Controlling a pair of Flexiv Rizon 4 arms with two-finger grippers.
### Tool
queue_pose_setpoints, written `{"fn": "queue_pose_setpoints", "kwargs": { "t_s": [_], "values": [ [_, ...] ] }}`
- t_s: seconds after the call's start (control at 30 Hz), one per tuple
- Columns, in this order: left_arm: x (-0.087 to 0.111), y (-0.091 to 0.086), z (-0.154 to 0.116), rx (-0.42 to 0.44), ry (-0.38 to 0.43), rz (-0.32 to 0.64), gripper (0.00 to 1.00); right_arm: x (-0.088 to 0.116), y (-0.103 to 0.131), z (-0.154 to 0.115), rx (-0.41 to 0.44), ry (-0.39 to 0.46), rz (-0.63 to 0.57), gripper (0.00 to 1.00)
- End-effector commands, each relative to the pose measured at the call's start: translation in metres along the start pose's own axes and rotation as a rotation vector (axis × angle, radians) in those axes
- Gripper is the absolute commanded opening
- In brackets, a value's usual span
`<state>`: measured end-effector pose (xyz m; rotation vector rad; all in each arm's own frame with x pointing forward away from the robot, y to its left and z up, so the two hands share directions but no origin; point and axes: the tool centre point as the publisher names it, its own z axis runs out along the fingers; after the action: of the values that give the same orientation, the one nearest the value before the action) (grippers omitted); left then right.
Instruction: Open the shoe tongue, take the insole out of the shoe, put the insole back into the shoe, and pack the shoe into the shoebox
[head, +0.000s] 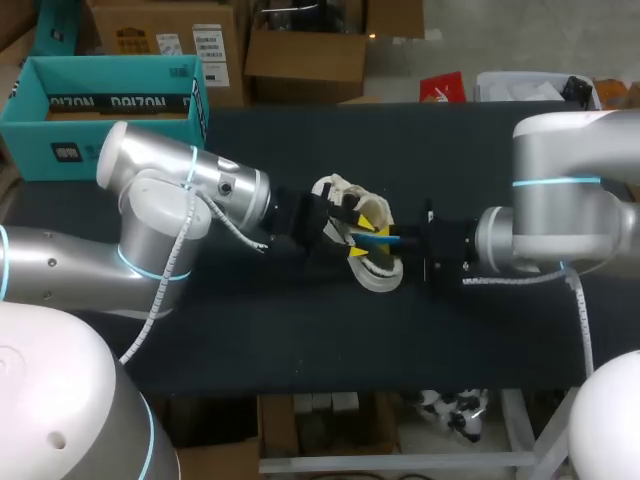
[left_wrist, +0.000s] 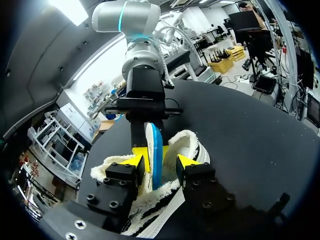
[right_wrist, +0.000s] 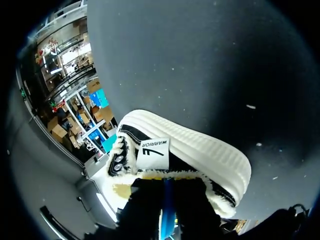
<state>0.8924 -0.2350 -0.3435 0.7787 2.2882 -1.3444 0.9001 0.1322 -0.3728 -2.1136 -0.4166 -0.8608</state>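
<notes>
Overhead, the fleece-lined shoe (head: 375, 272) lies near the table's middle, with the teal shoebox (head: 105, 110) well off at its ten o'clock. The blue insole (head: 385, 238) runs from its mouth toward three o'clock into the right gripper (head: 405, 241). From the left wrist, the left gripper (left_wrist: 161, 161) stands spread in the shoe's mouth, astride the insole (left_wrist: 156, 145), which stands on edge; it looks thin and probably floppy, best pinched near its end, while the shoe seems light and soft-collared. From the right wrist, the right gripper (right_wrist: 167, 205) is a dark shape seemingly pinching the insole, and the shoe's inside is hidden.
</notes>
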Motion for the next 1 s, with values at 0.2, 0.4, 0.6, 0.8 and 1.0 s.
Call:
{"fn": "queue_pose_setpoints", "kwargs": {
  "t_s": [0.2,0.4,0.6,0.8,1.0],
  "values": [
    [0.004,-0.006,-0.002,-0.003,-0.013,0.009,0.0,-0.001,-0.002,-0.002,-0.005,0.0,0.001,0.0],
    [0.005,-0.004,-0.001,-0.01,-0.01,0.004,0.0,-0.007,-0.015,-0.014,-0.027,0.001,-0.005,0.62],
    [0.005,-0.003,-0.001,-0.008,-0.015,-0.002,0.0,-0.013,-0.03,-0.033,-0.07,0.005,-0.016,0.44],
    [0.006,-0.002,-0.001,-0.005,-0.019,-0.007,0.0,-0.015,-0.034,-0.039,-0.084,0.01,-0.02,0.23],
    [0.004,0.0,-0.001,-0.007,-0.017,-0.013,0.0,-0.016,-0.038,-0.038,-0.083,0.014,-0.024,0.29]
  ]
}}
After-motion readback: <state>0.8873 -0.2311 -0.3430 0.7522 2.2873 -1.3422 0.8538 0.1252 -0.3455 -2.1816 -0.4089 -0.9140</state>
